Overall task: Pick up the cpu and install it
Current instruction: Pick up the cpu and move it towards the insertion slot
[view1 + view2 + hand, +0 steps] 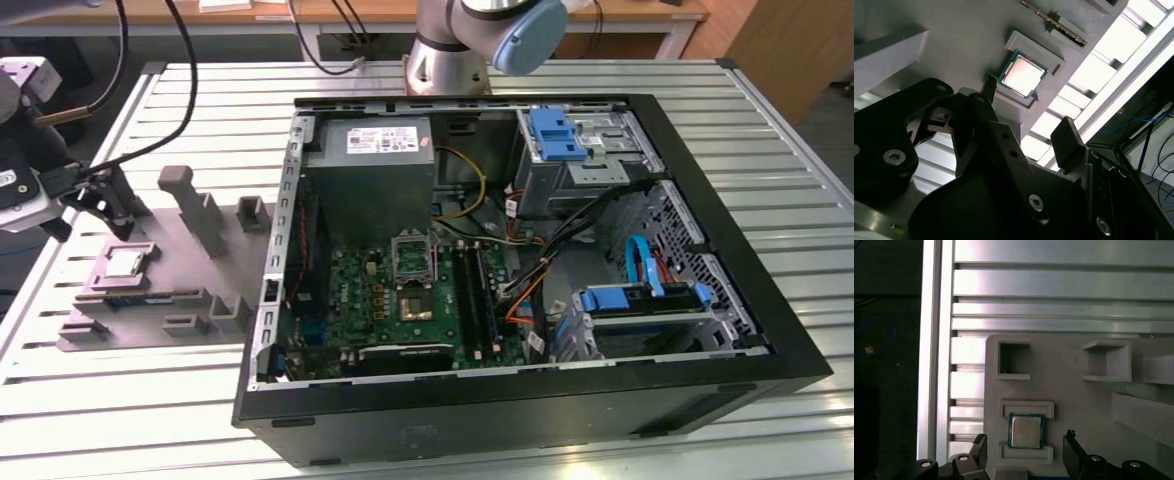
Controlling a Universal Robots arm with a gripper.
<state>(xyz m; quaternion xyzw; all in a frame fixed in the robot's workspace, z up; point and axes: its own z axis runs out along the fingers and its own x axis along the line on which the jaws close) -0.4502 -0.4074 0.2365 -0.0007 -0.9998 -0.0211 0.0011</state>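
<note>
Fingers: we find the two dark fingers (1070, 442) spread apart and holding nothing, one on each side of the chip with a clear gap on both sides.
Gripper: the gripper (91, 208) hangs over the tray's outer edge at the exterior view's left. We note no contact with the tray or chip.
Cpu: the cpu (1026, 431) lies flat with its metal top up in a shallow seat, close to the tray edge that faces the bench rim. It has not been lifted.
Seat: raised ledges bracket two opposite sides of the chip. The other two sides are free, and the fingers line up with these.
Handling: we judge the chip light, thin and rigid, with a smooth top that offers little friction. Its underside is likely delicate (we cannot inspect that face from here). The hold belongs on the two free edges, with modest squeeze and the chip kept level.
Tray: the grey tray (167, 270) with upright posts sits at the exterior view's left end of the bench, just beside the case.
Bench: the slatted aluminium bench (534, 75) carries both the tray and the case.
Case: the open computer case (534, 410) lies on its side mid-bench with its green motherboard (380, 300) exposed.
Socket: the socket (416, 305) sits near the board's middle, well apart from the gripper. We cannot tell its latch state.
</note>
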